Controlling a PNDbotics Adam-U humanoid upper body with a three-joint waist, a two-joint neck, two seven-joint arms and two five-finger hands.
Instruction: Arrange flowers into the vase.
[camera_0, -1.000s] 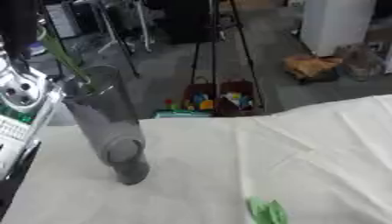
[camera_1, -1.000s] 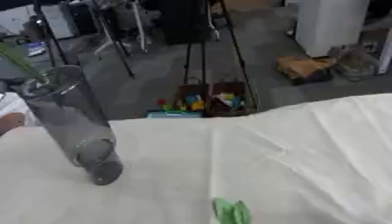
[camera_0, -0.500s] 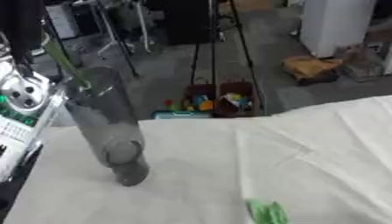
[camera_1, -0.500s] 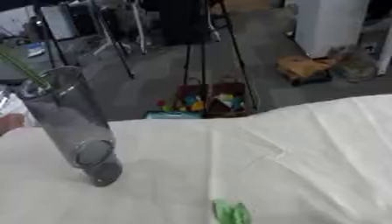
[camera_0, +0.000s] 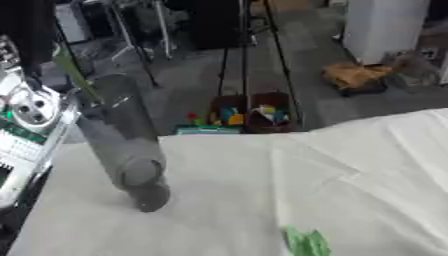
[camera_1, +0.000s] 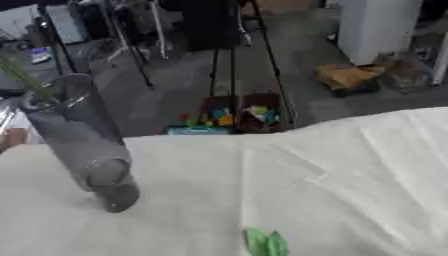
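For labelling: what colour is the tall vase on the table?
Smoky grey, see-through vase; the right eye view shows it best.

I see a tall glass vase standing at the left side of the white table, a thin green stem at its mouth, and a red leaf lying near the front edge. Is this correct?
Not quite: the leaf near the front edge is green, not red, as the right eye view shows. The rest holds: the tall glass vase stands at the left side of the white table, with a thin green stem at its mouth.

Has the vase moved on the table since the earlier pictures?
No. The vase stands equally far from the green leaves on the white cloth.
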